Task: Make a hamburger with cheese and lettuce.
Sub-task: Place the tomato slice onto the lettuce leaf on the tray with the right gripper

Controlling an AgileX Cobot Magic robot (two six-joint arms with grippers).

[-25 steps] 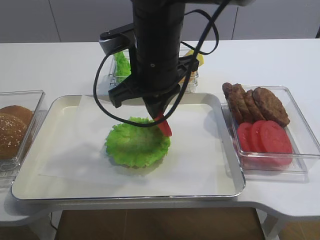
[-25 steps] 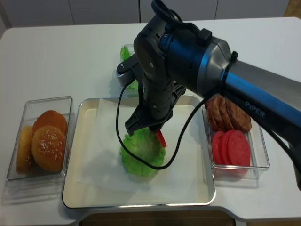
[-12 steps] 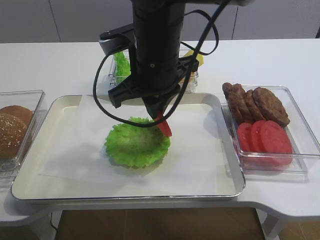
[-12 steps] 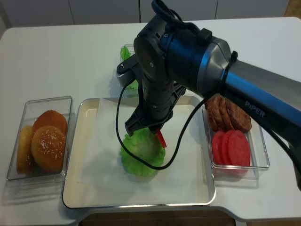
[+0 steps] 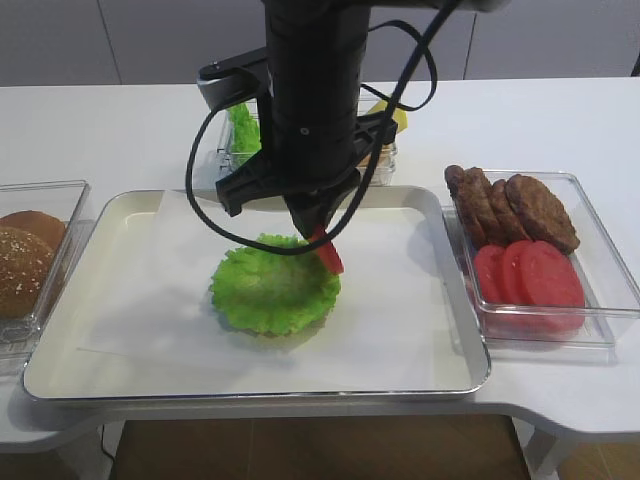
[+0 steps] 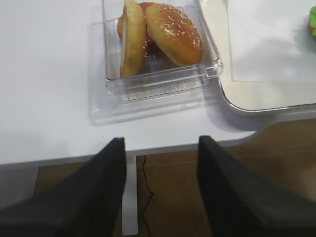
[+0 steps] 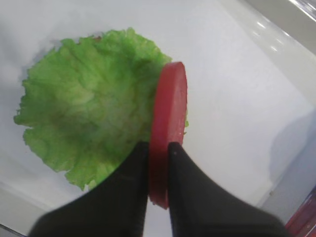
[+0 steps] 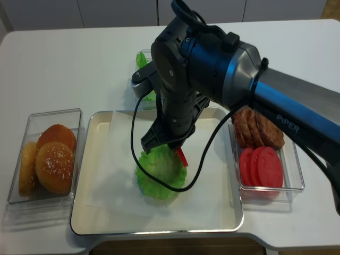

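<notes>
While the hamburger [image 5: 273, 294] sits on white paper [image 5: 400, 310] in the middle of the tray [image 5: 60, 370], only its frilly bright green lettuce [image 7: 89, 106] shows clearly, paler at the centre; what lies beneath is barely visible. Over its right edge the right gripper [image 7: 158, 158] pinches a red tomato slice [image 7: 168, 123] held on edge. Further left, buns [image 6: 163, 32] fill a clear box. At the near left the left gripper [image 6: 160, 192] stands with jaws apart, holding nothing.
</notes>
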